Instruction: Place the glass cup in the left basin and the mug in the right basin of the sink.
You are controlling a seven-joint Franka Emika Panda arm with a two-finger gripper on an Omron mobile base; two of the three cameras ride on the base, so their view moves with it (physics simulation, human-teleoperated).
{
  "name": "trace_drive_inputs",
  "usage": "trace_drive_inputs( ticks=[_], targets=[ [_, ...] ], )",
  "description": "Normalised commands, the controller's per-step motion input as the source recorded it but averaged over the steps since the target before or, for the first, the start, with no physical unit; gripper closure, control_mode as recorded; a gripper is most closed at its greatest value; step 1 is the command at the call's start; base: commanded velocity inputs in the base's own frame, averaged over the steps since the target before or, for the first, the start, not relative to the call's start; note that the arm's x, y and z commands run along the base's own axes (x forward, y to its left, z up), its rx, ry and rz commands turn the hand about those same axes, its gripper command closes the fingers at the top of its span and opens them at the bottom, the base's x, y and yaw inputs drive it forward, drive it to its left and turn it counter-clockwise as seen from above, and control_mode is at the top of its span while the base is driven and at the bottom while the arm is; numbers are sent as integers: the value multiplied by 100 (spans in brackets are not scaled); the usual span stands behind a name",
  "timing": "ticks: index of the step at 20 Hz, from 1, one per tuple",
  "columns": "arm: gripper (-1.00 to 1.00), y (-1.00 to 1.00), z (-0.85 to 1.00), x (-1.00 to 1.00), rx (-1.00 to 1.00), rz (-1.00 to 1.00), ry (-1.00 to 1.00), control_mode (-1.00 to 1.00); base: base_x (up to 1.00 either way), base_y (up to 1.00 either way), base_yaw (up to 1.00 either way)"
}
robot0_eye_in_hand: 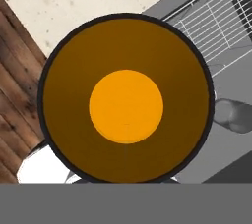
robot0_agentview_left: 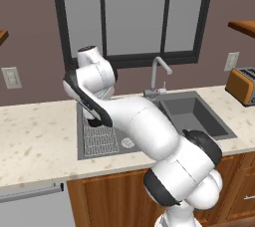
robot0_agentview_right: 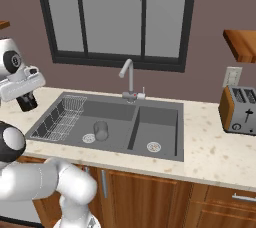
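Toaster (robot0_agentview_right: 239,108) on speckled counter (robot0_agentview_right: 215,147)

One mug (robot0_eye_in_hand: 126,98), one glass cup (robot0_agentview_right: 101,130), one sink (robot0_agentview_right: 110,103) with two basins, one wire rack (robot0_agentview_right: 60,118), one faucet (robot0_agentview_right: 129,78), one toaster (robot0_agentview_right: 239,109), two wall outlets.
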Motion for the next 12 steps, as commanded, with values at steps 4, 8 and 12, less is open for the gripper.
trace_drive_inputs(
  ticks=[4, 8, 12],
  targets=[
    [100, -51, 22, -17, 0, -26, 0, -100, 0, 0, 0],
    [100, -50, 19, -14, 0, -30, 0, -100, 0, 0, 0],
    [100, -50, 16, -12, 0, -30, 0, -100, 0, 0, 0]
  ],
)
